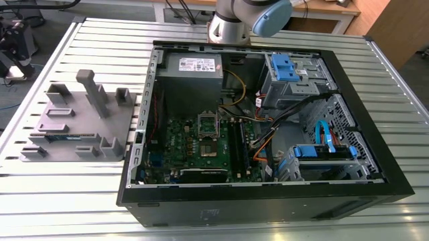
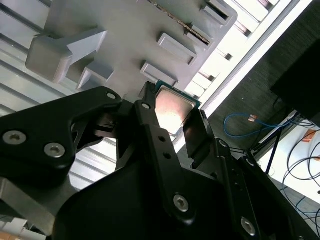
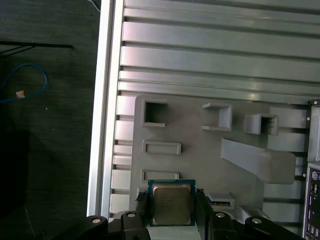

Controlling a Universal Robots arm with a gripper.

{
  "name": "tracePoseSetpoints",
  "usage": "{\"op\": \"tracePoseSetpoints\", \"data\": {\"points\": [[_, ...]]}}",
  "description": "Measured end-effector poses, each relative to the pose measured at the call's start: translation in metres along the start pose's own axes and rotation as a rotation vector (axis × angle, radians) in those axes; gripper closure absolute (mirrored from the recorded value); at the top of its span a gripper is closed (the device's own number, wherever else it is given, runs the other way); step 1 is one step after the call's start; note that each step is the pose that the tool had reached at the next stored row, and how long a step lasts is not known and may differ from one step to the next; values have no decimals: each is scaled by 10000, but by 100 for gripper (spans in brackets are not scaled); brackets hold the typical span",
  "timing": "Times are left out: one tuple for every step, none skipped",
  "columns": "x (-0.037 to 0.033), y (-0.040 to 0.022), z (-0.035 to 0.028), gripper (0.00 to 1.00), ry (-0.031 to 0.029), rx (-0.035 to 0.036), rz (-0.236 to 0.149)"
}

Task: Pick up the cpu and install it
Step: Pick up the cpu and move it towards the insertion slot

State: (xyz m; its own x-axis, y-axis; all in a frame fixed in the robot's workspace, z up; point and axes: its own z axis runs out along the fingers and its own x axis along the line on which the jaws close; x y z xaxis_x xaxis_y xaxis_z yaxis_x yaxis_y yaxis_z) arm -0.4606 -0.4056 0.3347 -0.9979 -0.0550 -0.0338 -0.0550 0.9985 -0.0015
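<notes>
Between the black jaws, the cpu (image 3: 171,204) is silver-grey with a green rim; the tray (image 3: 200,165) beyond is plain grey.

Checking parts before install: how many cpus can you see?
1: the cpu, gripped between the gripper's fingers at the grey tray's edge. Others may be hidden.

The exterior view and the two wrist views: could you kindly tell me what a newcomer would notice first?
In the exterior view, the open black computer case with its green motherboard lies on the slatted table. In both wrist views, the gripper clasps the shiny cpu at the grey tray.
</notes>
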Motion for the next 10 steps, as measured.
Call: {"op": "tracePoseSetpoints", "data": {"points": [[0,0,-10,53,0,0,0],[0,0,-19,53,-1,0,0],[-1,0,-28,53,-1,0,0],[-1,0,-35,53,-1,0,0],[-1,0,-38,53,-2,-1,0],[-1,0,-40,53,-3,-2,0],[-1,0,-40,53,-3,-1,0],[-2,0,-42,53,-2,-1,0],[-1,0,-43,53,-1,0,0],[-1,0,-43,53,-1,0,0]]}}
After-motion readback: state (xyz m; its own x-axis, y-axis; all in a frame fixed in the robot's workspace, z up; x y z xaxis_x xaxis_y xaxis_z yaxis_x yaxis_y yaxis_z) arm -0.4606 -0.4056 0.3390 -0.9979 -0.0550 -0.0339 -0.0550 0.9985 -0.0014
